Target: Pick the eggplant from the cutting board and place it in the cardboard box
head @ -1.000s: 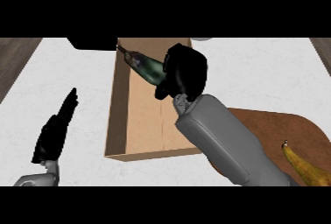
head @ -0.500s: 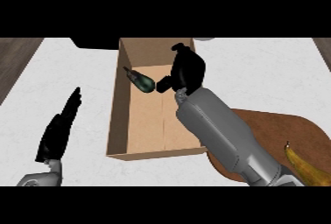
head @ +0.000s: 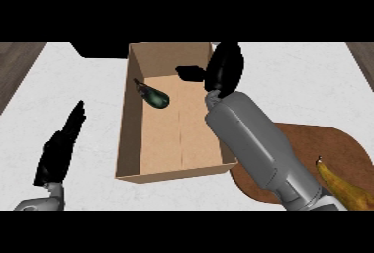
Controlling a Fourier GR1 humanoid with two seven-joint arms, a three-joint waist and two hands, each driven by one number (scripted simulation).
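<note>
My right robot hand (head: 225, 66) hangs over the right wall of the cardboard box (head: 131, 133), near its far end. Its fingers are straight and lie together, the thumb sticks out to the left over the inside of the box, and I see nothing held in it. The grey forearm runs from it down to the lower right, crossing the box's right wall and part of the cutting board (head: 332, 146).

The eggplant (head: 152, 95) lies inside the box on its floor, close to the left wall in the far half, stalk end pointing away from me. It is apart from the right robot hand.

The brown cutting board sits on the white desk (head: 87, 84) just right of the box, partly hidden by my forearm. A yellowish fruit (head: 343, 188) lies on its near right part.

My left robot hand (head: 60, 148) rests at the lower left, fingers straight and pointing away from me, holding nothing, over the desk left of the box.
</note>
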